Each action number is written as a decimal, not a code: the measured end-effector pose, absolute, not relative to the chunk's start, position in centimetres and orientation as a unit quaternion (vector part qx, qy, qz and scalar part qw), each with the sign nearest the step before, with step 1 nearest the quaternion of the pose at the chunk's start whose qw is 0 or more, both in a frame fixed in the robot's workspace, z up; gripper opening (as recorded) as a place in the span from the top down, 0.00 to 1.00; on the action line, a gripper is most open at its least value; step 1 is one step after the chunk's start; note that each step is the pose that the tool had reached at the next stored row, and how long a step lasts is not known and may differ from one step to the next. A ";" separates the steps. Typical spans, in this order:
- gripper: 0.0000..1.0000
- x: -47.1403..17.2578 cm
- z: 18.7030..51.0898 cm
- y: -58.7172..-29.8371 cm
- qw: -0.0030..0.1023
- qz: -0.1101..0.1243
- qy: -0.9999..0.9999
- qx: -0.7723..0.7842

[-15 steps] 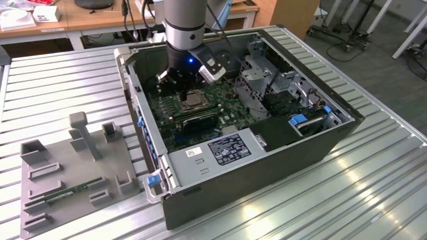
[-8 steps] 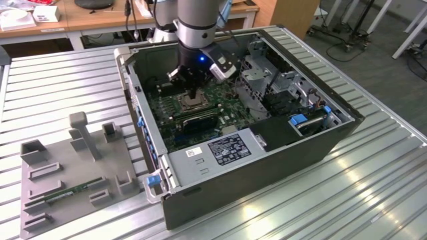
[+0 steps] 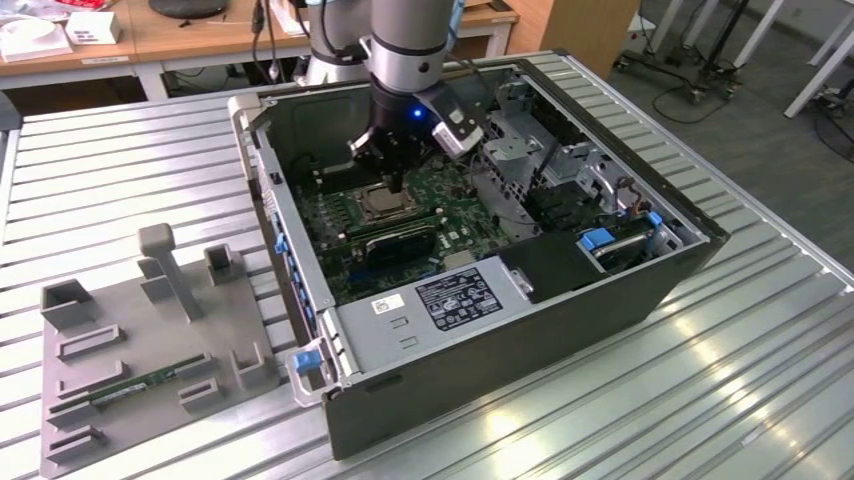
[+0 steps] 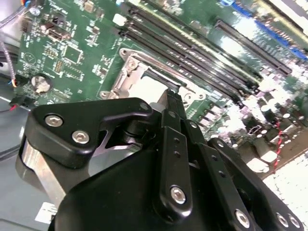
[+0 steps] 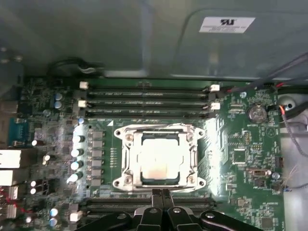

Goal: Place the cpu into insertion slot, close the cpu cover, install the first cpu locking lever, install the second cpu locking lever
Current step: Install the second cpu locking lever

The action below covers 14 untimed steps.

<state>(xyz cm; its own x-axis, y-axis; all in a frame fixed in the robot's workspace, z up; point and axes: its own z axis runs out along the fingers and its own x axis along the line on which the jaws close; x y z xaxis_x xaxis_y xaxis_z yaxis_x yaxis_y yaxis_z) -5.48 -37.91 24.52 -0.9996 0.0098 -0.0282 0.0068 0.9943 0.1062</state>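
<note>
- My end effector (image 5: 161,198) hangs low inside the open computer case (image 3: 667,265), its fingertips pressed together with nothing between them; I read that as a poking posture, suited to pushing on thin metal parts rather than carrying anything.
- The cpu (image 5: 159,161) already lies flat in the insertion slot (image 5: 142,179), its pale metal top showing through the square opening; my tips sit just beside the slot's edge, on the side away from the nearer bank of memory slots (image 5: 147,102).
- The cpu cover (image 5: 126,159) appears to lie down over the chip, framing it all round, so I judge the placing done and the cover at least lowered; whether it is fully clamped I cannot tell.
- In the second wrist view my fingers (image 4: 171,120) reach to the slot's rim, with the cpu's pale top (image 4: 147,87) just beyond them. I take that spot to be near where a locking lever would run, though I cannot make out either lever clearly.
- The motherboard (image 3: 461,240) lies flat on the case floor, which is why I come straight down at the insertion slot from above.
- Well away from the insertion slot, outside the case, a grey parts tray (image 3: 147,345) rests on the ribbed metal surface (image 3: 747,350).
</note>
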 end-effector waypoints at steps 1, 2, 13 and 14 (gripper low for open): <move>0.89 -5.4 24.5 -37.7 0.014 0.053 0.998 0.004; 0.89 -5.3 24.5 -37.5 0.014 0.053 0.998 0.004; 0.89 -5.3 24.4 -36.3 0.014 0.053 0.998 0.004; 0.89 -5.3 24.4 -36.3 0.014 0.053 0.998 0.004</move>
